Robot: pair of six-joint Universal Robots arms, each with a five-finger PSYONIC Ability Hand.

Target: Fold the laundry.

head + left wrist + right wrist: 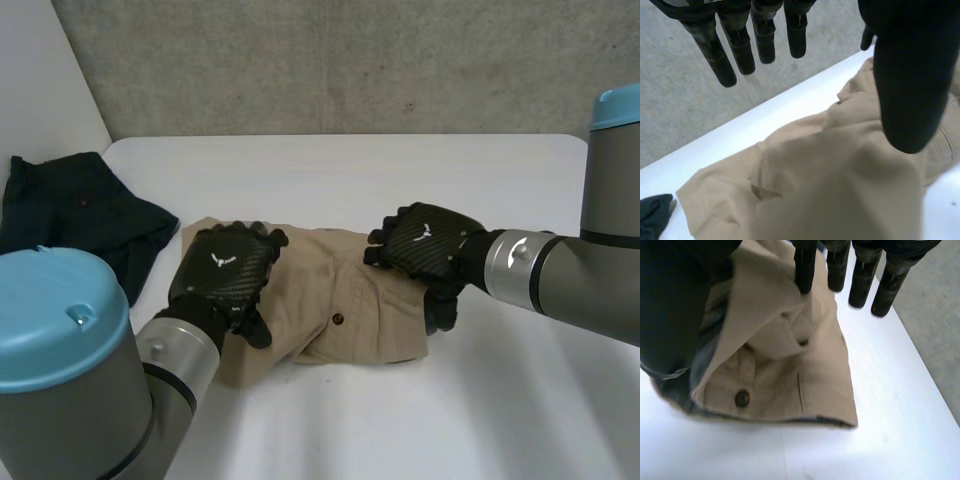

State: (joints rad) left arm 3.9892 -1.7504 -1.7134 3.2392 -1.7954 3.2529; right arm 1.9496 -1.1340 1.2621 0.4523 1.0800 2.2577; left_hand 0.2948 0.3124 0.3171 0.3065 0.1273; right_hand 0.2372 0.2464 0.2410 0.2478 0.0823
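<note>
Nearest, the left hand hovers over the 9 o'clock end of the tan trousers, its fingers straight and spread, holding nothing. The trousers lie part-folded at the middle of the white table. At their 3 o'clock end the right hand has straight fingers, the fingertips above the cloth. The fabric looks soft and limp, thicker at the seams, so the waistband corners seem the best hold. A dark garment lies at 10 o'clock.
</note>
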